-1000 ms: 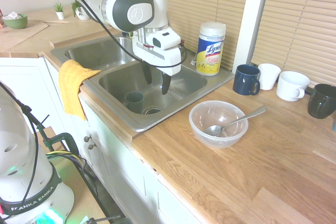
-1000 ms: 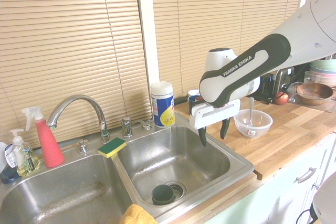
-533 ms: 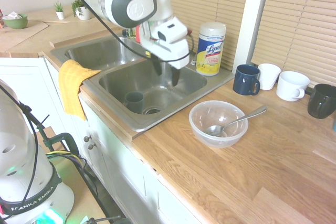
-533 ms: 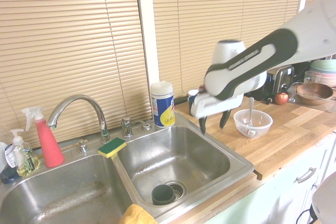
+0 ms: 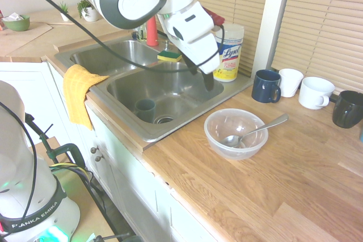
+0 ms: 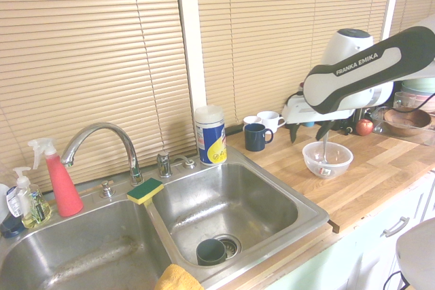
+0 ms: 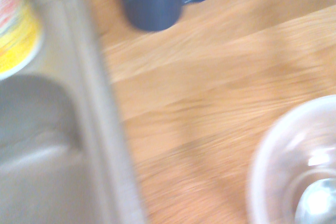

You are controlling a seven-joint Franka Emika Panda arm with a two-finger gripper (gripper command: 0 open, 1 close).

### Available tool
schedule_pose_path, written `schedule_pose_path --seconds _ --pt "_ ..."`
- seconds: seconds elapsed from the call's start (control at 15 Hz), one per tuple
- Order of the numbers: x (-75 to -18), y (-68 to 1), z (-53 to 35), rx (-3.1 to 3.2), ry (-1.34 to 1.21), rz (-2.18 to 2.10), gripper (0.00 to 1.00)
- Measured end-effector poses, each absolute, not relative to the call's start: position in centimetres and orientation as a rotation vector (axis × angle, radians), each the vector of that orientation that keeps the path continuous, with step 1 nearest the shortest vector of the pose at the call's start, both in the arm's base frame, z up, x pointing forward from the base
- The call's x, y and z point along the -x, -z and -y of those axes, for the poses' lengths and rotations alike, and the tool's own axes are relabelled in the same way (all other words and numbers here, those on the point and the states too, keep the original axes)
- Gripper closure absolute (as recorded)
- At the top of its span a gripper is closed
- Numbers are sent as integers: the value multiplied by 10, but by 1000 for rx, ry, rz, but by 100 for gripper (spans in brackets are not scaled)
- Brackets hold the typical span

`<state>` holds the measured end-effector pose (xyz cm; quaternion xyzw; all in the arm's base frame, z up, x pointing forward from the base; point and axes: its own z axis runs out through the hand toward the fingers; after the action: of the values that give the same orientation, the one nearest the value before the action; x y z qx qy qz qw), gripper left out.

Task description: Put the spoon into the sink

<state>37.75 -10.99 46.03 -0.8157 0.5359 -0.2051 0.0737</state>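
Spoon (image 5: 276, 122) is not in the sink (image 6: 224, 195): it leans in the bowl (image 5: 212, 143), head down inside, handle sticking out over the rim. The tool (image 6: 308, 130) is spread wide and holds nothing, its 2 fingers well apart. It hangs above the surface (image 5: 272, 179), higher than the bowl and not touching it. Below and near it, the bowl stands close to the surface's sink-side edge; the blue mug (image 5: 265, 86) is by that edge too, towards the window-side corner. Further out, past the edge, is the sink, with 2 basins; a cup (image 5: 144, 109) sits in the basin nearer the bowl.

So 0 of the moving looks done. The tool seems roughly placed for an approach, no more. I judge 4 steps left: come down to the handle, close on it, lift the spoon clear of the rim, then carry it across the sink-side edge and let go over a basin.
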Motion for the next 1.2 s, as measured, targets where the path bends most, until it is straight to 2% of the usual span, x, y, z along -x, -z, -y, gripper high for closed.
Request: schedule_pose_path --seconds 0.47,0.53,1.2 --pt "-385 -421 170 2309 642 -1827 0" --pt "-389 -412 175 2300 634 -1849 100" --pt "-421 -370 192 2249 605 -1971 100"
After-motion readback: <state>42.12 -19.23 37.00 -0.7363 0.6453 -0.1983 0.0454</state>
